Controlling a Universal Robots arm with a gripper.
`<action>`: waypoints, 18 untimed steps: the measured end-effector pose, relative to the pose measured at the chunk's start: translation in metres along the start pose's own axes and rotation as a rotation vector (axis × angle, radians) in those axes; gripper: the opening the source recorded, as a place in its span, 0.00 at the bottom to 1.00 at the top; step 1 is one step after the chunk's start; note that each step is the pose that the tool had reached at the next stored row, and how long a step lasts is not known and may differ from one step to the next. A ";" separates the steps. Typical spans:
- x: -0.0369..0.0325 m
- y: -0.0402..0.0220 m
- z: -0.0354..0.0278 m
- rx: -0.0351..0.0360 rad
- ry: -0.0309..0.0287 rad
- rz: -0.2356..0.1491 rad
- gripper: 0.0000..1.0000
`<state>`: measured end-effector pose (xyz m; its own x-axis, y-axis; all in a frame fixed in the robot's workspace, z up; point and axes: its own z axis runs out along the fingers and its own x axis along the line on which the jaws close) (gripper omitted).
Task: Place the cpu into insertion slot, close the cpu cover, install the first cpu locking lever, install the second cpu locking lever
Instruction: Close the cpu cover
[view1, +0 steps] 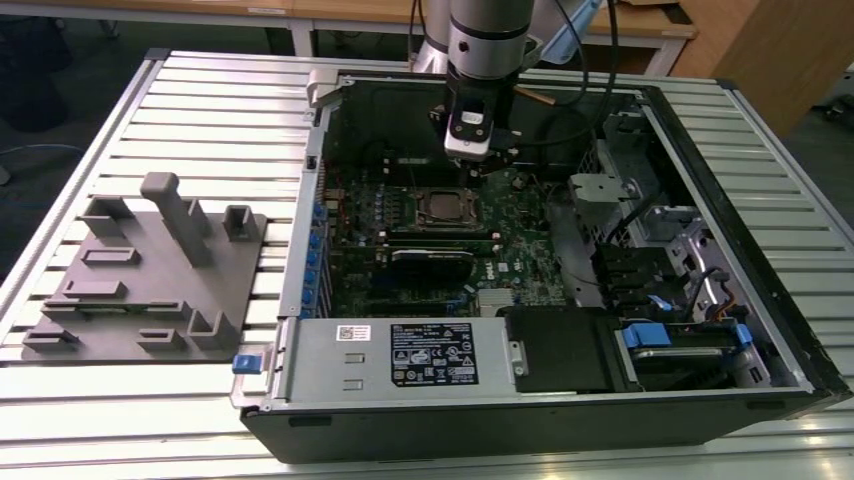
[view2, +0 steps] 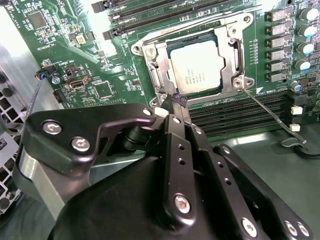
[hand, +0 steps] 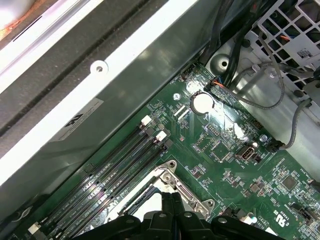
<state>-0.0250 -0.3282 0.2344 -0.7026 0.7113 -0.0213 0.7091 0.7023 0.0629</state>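
Your gripper (view2: 176, 102) with fingers pressed together, tips at a corner of the socket, around it the open computer case (view1: 534, 425), the green board (view2: 100, 50), the insertion slot (view1: 447, 208), the cpu cover (view2: 159, 65) lying flat on it, the cpu (view2: 195, 70) seated in its window, a thin locking lever (view2: 267, 112) angling out from the slot's corner.

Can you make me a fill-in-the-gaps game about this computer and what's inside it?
1. The circuit board around the silver chip is coloured ____.
2. The metal cover lying over the chip has a window shaped like a ____.
3. The grey rack lies beside the computer case, on the exterior view's ____.

Missing words: green; square; left.
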 end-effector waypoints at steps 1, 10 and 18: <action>0.0000 0.0000 0.0000 0.0000 0.0000 0.000 0.10; 0.0000 0.0000 0.0000 -0.0005 0.0013 -0.021 0.10; 0.0000 0.0000 0.0000 -0.0010 0.0021 -0.028 0.10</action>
<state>-0.0250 -0.3282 0.2344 -0.7224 0.6911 -0.0210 0.6890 0.7220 0.0633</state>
